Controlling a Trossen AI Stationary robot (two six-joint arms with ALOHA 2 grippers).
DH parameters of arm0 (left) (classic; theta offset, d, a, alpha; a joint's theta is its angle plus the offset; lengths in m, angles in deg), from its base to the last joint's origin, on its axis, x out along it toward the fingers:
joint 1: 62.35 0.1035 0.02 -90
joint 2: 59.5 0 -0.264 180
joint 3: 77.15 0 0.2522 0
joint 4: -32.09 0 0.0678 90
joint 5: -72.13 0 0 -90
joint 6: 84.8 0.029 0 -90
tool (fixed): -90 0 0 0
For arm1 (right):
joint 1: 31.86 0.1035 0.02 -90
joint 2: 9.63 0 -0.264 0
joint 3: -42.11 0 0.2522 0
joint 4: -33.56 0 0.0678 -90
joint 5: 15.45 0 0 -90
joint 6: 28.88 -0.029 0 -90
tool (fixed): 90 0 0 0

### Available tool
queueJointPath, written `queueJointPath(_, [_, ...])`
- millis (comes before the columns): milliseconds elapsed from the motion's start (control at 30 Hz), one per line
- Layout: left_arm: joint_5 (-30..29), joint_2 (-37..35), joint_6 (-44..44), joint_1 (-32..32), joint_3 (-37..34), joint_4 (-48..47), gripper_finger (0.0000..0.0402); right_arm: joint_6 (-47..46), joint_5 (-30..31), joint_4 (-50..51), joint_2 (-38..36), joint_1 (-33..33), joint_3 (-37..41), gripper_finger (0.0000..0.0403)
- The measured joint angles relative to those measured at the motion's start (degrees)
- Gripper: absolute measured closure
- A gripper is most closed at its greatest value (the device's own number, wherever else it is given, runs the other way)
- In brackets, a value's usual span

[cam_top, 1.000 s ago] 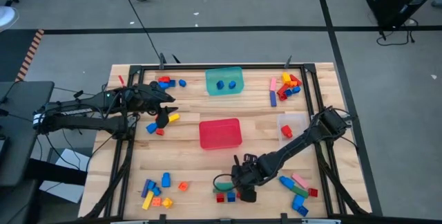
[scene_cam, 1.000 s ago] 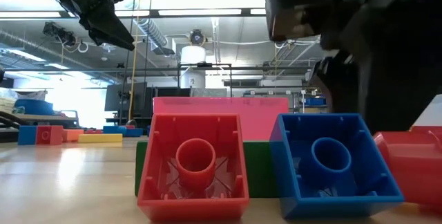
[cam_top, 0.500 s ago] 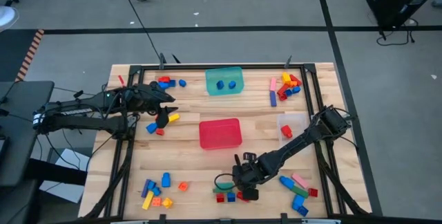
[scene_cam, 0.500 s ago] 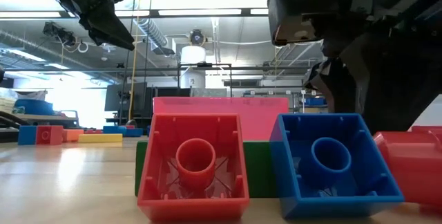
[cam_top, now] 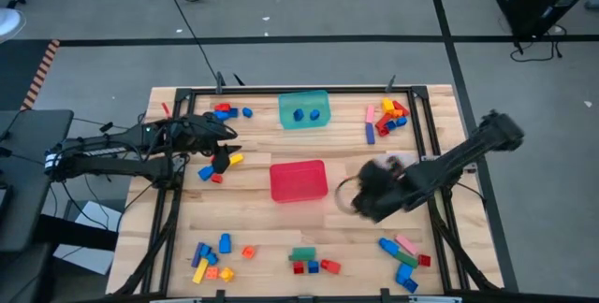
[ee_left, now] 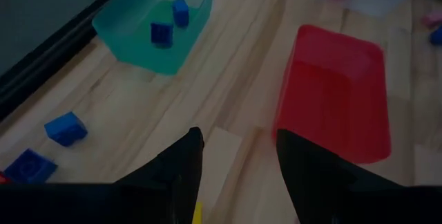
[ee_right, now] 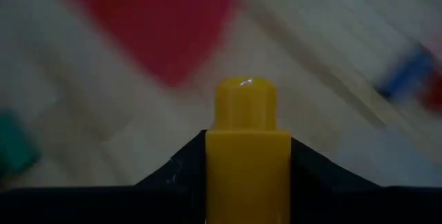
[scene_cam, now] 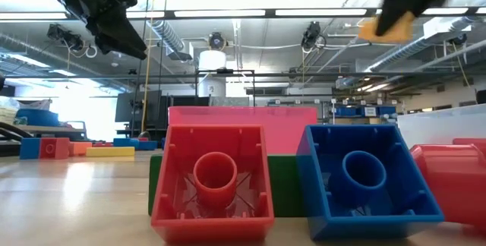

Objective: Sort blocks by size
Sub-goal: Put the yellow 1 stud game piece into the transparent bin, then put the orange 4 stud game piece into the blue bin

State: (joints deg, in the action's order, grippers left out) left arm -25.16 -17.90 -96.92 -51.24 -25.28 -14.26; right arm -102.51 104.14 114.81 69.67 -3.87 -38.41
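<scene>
The right gripper had lifted clear of the front row of blocks and swung up beside the red tub, clenched on a small yellow block. With that pick made, only the drop seemed left. The left gripper, fingers parted and empty, hung unmoved above a yellow bar.

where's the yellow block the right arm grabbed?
The yellow block is clamped in the right gripper, lifted off the table. In the high view it hangs between the red tub and the clear tub.
</scene>
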Motion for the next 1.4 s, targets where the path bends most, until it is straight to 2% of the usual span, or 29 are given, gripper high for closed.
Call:
queueJointPath(100, [0.00, 0.00, 2.72, 0.01, -0.63, -0.14, 0.0208, -13.68, -0.08, 5.34, -6.98, -0.04, 5.32, 0.0261])
queueJointPath(167, [0.00, 0.00, 2.65, 0.00, -0.66, -0.30, 0.0208, -19.88, -2.45, 6.32, -10.30, -0.12, 9.24, 0.0261])
queueJointPath(367, [-1.26, 0.00, 1.08, -1.24, -0.66, -0.24, 0.0208, -28.21, -12.84, 2.66, -15.98, -1.53, 21.45, 0.0261])
queueJointPath(533, [-6.50, 1.76, -2.30, -5.78, -0.36, -0.67, 0.0208, -26.17, -17.22, -7.81, -17.91, -2.00, 27.99, 0.0261])
queueJointPath(600, [-8.81, 3.67, -4.04, -7.94, 0.88, -0.76, 0.0208, -25.34, -18.40, -8.72, -18.12, -1.99, 29.12, 0.0252])
queueJointPath(800, [-14.52, 12.51, -11.89, -13.20, 8.77, -7.75, 0.0208, -21.88, -20.84, -5.00, -19.19, -2.01, 29.42, 0.0108])
queueJointPath(933, [-16.13, 19.36, -17.11, -16.63, 16.41, -14.24, 0.0208, -19.49, -21.04, -3.88, -21.35, -1.99, 29.42, 0.0058])
queueJointPath(1067, [-16.57, 26.21, -24.78, -20.44, 24.16, -21.83, 0.0208, -16.63, -19.02, -3.98, -23.45, -1.97, 29.42, 0.0053])
queueJointPath(1233, [-16.58, 33.33, -36.09, -26.26, 31.42, -32.26, 0.0208, -12.65, -17.00, -3.89, -25.23, -1.95, 29.42, 0.0072])
queueJointPath(1300, [-16.11, 35.39, -43.18, -28.54, 33.28, -35.32, 0.0208, -11.23, -17.00, -3.93, -25.79, -1.95, 29.42, 0.0081])
queueJointPath(1400, [-12.30, 37.57, -55.50, -31.21, 34.11, -38.38, 0.0208, -10.06, -17.09, -3.99, -26.84, -1.95, 29.42, 0.0094])
